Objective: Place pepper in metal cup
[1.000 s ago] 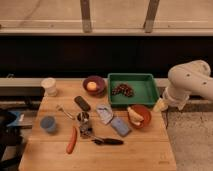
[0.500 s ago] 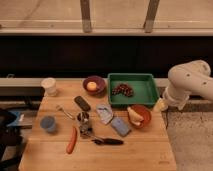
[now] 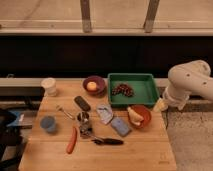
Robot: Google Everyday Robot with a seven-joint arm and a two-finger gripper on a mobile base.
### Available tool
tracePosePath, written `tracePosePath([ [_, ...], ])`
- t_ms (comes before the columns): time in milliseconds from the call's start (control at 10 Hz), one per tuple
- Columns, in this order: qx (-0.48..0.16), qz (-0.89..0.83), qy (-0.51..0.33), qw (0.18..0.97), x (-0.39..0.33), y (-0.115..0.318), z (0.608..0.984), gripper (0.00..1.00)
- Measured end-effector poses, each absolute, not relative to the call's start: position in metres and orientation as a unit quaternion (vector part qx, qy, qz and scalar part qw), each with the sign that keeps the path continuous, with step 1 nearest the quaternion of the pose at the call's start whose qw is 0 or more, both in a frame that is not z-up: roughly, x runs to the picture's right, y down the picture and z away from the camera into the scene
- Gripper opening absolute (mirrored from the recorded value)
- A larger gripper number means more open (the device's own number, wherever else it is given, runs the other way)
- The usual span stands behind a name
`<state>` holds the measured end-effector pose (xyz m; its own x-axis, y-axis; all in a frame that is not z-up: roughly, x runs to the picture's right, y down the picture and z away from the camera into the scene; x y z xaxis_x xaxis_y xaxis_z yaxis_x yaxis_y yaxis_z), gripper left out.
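**Pepper on the wood, end effector parked off to the right**

Starting far left on the wooden worktop (image 3: 125, 155): got a blue cup (image 3: 48, 123) near the left edge, plus a white paper cup (image 3: 49, 86) up in the back corner. Next over, spotted the pepper (image 3: 72, 140) lying flat on the wood, a bit tilted, front-left of the metal cup (image 3: 83, 118) and not touching it. Metal cup standing upright mid-left, with a dark flat block (image 3: 82, 103) just behind it and a black-handled utensil (image 3: 107, 141) lying just in front, to the right.

Behind those, a purple bowl (image 3: 100, 80) with a yellow-orange round fruit (image 3: 91, 86) inside. Moving toward the middle: a pale packet (image 3: 104, 113) and a blue-grey pad (image 3: 120, 126) side by side. Then a green tray (image 3: 132, 76) holding a dark clump (image 3: 123, 90), hard to say of what. Just in front of it, an orange bowl (image 3: 146, 120) with something pale in it.

Far right: white arm (image 3: 187, 82) bent down, end effector (image 3: 161, 105) hanging by the worktop's right edge, partly open, well apart from pepper and metal cup.
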<state>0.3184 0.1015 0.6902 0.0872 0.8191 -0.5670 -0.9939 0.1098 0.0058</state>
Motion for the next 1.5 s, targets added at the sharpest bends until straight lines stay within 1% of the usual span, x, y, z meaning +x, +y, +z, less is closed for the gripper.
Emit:
tracePosePath([
  [300, -0.197, 0.633, 0.221, 0.716, 0.317, 0.101, 0.690, 0.75],
  [500, -0.210, 0.611, 0.213, 0.733, 0.300, 0.104, 0.686, 0.75],
  [800, -0.233, 0.548, 0.182, 0.782, 0.223, 0.103, 0.676, 0.75],
  [1000, -0.246, 0.502, 0.155, 0.814, 0.174, 0.106, 0.657, 0.75],
  [1300, -0.260, 0.449, 0.114, 0.847, 0.103, 0.101, 0.639, 0.75],
  [1500, -0.267, 0.415, 0.088, 0.865, 0.062, 0.109, 0.621, 0.75],
])
